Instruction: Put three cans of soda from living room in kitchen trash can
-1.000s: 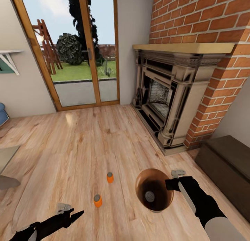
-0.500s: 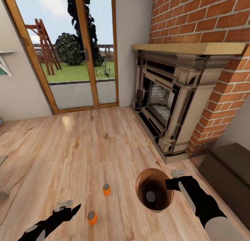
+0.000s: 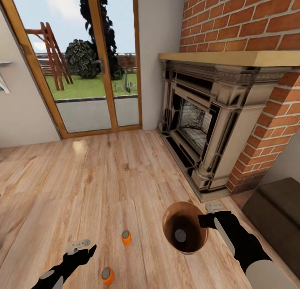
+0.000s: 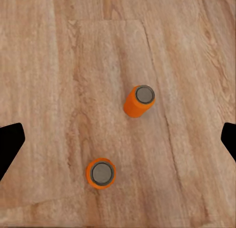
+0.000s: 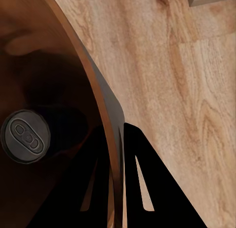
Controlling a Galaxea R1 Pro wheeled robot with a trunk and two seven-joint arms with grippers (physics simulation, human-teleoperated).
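A home's living room, rendered in simulation. Pale wood-plank floor (image 3: 104,176) across the lower half of the frame. At right, a red brick chimney wall (image 3: 246,26) with an ornate stone fireplace (image 3: 200,118) under a light wooden mantel (image 3: 225,58). At upper left, wood-framed glass doors (image 3: 83,60) looking onto a lawn, a dark shrub, a tall tree and a wooden ladder frame. Plain off-white walls between doors and brick. At lower right, a dark low bench or cabinet (image 3: 275,214).
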